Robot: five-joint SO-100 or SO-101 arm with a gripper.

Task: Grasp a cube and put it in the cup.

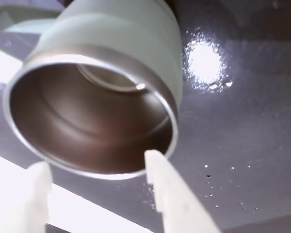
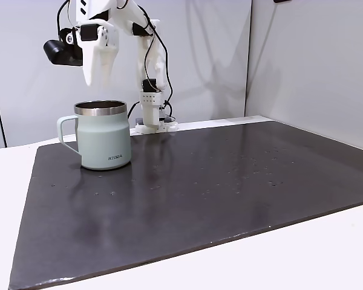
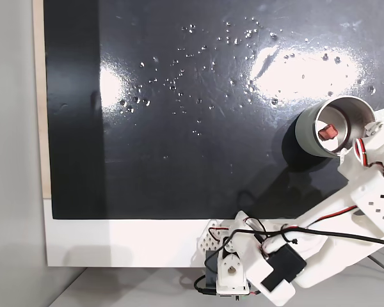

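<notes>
The cup (image 2: 104, 140) is a pale sage-green mug with a steel rim, standing upright at the back left of the dark mat in a fixed view. From above, the cube (image 3: 327, 132), a tiny reddish-brown block, shows inside the mouth of the cup (image 3: 305, 130). My gripper (image 2: 97, 81) hangs a short way above the rim, its fingers pointing down. In the wrist view the gripper (image 1: 97, 160) is open, with nothing between its white fingers (image 1: 170, 194). Past them I look into the steel inside of the cup (image 1: 121, 29), where no block can be made out.
A black mat (image 2: 218, 193) with small pale specks covers most of the white table (image 2: 327, 254). The arm's base (image 2: 150, 118) stands behind the cup at the mat's back edge. Pale walls close the back and the right side.
</notes>
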